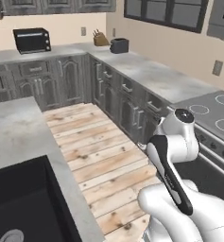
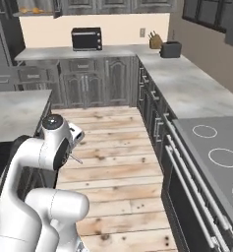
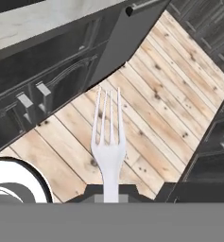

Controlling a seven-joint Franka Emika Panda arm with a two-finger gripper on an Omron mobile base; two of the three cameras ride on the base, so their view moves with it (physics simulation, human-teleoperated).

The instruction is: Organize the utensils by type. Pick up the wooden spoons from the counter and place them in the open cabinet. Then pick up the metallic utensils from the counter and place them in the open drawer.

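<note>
Hand (image 3: pixel 111 191) pinching a silver fork (image 3: pixel 108 142) over the plank floor (image 3: pixel 156 113).
Its tines point away from the fingers, toward the dark panel under the grey tabletop (image 3: pixel 42 21); low cupboards (image 3: pixel 38 90) lie to the left.

Kitchen: stove (image 1: pixel 212 116), toaster oven (image 2: pixel 86 38), counter (image 2: pixel 187 86)

The white arm (image 1: pixel 172 156) stood folded over its base, elbow bent sharply, with the forearm angled downward and the wrist tucked low in front. In the hand view, the gripper (image 3: pixel 111 191) was clamped tight, its jaws nearly meeting on the handle of a fork (image 3: pixel 109 137), whose tines projected straight ahead of the fingertips.
</note>
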